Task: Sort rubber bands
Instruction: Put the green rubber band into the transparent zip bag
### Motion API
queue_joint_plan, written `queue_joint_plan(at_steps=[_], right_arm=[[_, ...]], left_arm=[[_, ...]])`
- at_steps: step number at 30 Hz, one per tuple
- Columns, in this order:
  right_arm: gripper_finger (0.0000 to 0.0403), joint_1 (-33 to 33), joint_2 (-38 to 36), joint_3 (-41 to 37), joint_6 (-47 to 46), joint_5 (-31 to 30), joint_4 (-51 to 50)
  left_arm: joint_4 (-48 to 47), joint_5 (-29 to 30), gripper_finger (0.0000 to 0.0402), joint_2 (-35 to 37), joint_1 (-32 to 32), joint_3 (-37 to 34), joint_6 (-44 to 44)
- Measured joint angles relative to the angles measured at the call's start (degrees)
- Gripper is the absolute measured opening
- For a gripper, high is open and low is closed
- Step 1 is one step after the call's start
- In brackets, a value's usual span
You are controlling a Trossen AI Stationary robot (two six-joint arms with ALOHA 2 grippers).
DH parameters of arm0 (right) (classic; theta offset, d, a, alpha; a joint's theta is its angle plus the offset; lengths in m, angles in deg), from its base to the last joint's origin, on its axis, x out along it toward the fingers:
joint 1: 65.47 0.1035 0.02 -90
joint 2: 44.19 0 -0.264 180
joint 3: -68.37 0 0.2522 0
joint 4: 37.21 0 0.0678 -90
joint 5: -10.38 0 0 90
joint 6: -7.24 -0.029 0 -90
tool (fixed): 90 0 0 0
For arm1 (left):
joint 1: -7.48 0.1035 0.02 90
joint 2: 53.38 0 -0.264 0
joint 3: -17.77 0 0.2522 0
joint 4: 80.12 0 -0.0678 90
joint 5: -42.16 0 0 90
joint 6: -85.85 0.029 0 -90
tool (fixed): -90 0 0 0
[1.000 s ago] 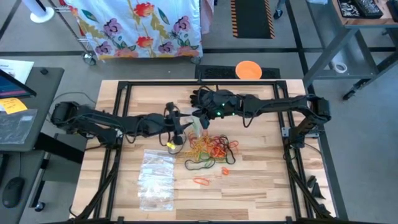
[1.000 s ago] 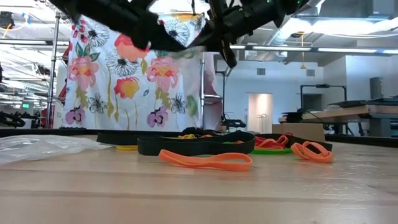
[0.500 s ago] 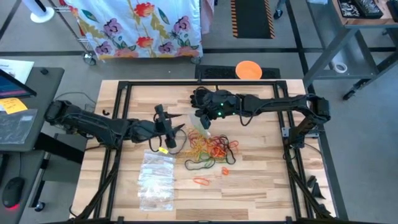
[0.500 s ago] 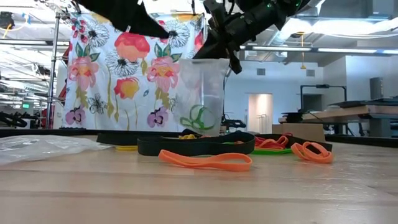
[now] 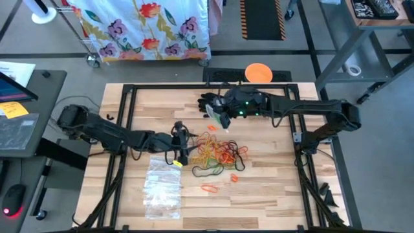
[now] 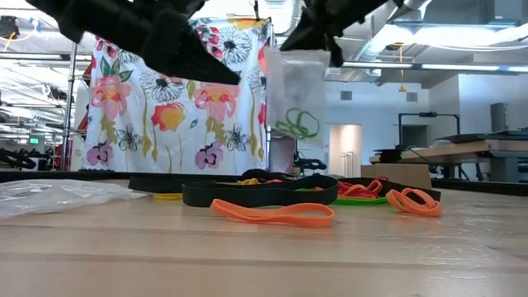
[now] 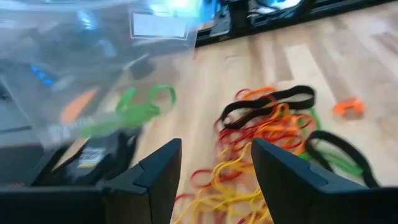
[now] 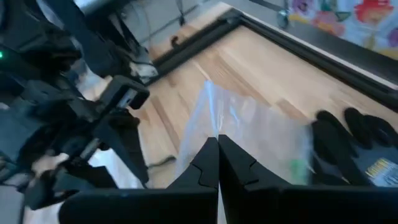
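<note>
Two hands over a heap of rubber bands, one bag already in the air.

The wooden bench fills the frame, floral cloth beyond it. The right hand is clenched on a clear bag with green bands inside; a black glove lies just beside it. The left hand hangs released, fingers apart, the mixed pile of rubber bands just ahead of it and spare bags beside it. Risk, as I judge it: the limp bag could swing or sag shut, spilling bands.
</note>
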Motion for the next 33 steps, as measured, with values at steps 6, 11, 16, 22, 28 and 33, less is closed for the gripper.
queue_joint_plan(at_steps=[6, 11, 16, 22, 28, 33], right_arm=[[0.0000, 0.13, -1.80, -0.02, 0.13, -0.91, -6.18], [0.0000, -1.08, -1.51, -0.07, -2.39, -0.55, -9.49], [0.0000, -0.83, -1.34, -0.08, -2.58, 0.90, -9.54], [0.0000, -1.96, -1.34, -0.08, -2.11, 1.59, -7.20], [0.0000, -2.94, -1.34, -0.07, -0.85, 2.09, -6.88], [0.0000, -3.76, -1.34, -0.07, -0.44, 2.06, -4.68]], left_arm=[[7.40, -0.49, 0.0194, -6.47, 0.10, 0.00, 0.66], [11.49, -0.48, 0.0194, -9.78, 0.15, 0.31, 1.03], [13.20, -0.51, 0.0194, -9.89, 0.15, 0.46, 3.00], [12.60, -3.32, 0.0194, -9.91, 0.17, 0.46, 1.53], [12.04, -3.97, 0.0194, -9.94, 0.17, 0.46, -0.47], [10.51, -7.11, 0.0194, -9.94, 0.20, 0.46, -2.04]])
